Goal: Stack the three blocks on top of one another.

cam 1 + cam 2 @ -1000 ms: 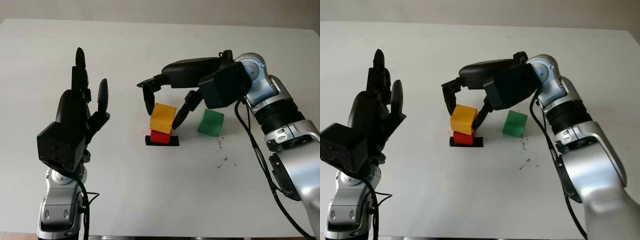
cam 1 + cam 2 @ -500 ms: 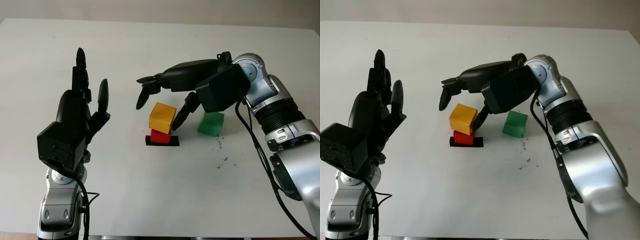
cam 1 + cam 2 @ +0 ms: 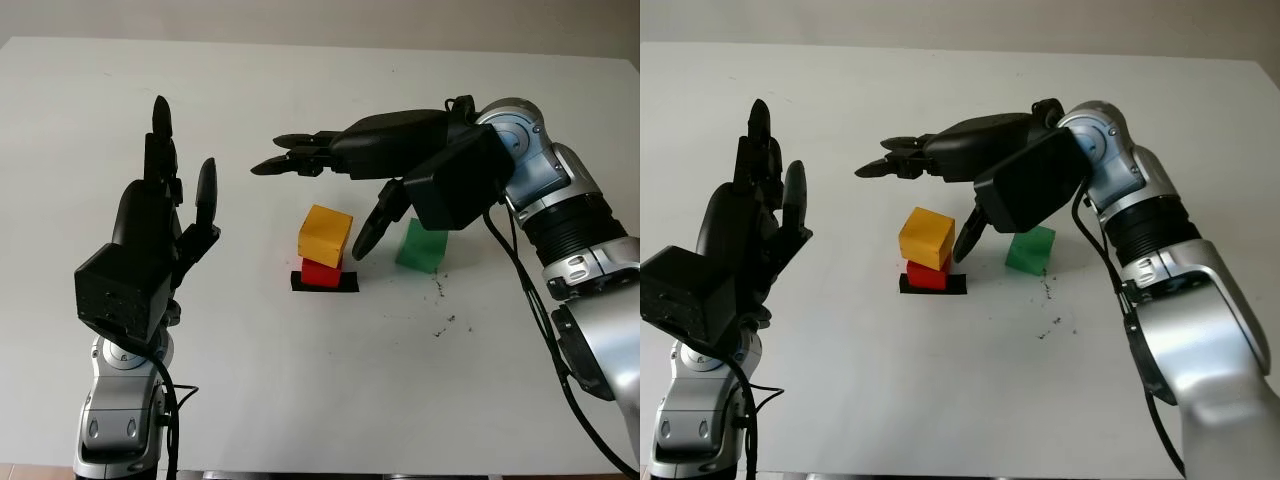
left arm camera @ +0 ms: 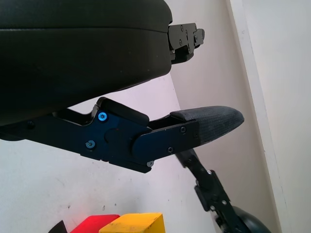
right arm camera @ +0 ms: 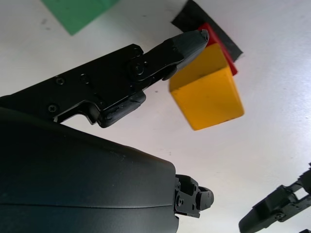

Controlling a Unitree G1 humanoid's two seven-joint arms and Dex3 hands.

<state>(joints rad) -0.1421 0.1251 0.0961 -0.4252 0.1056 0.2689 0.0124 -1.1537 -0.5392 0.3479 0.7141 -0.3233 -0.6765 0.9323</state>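
Note:
A yellow block (image 3: 325,236) sits on a red block (image 3: 321,273), which stands on a black square mark (image 3: 324,283) at the table's middle. A green block (image 3: 421,245) lies on the table just right of this stack. My right hand (image 3: 340,185) is open above and around the stack, two fingers stretched out over the yellow block to the left and the thumb (image 3: 376,224) hanging down between the stack and the green block, touching neither. My left hand (image 3: 165,235) is open and raised upright at the left, well away from the blocks. The right wrist view shows the yellow block (image 5: 208,89) beside the thumb.
The white table (image 3: 300,380) spreads out on all sides of the blocks. A few dark specks (image 3: 445,325) lie on it below and right of the green block. The table's far edge runs along the top.
My right hand has let go of the yellow block and opened, its fingers lifting up and out to the left. The yellow block stays on the red one. The left hand has not moved.

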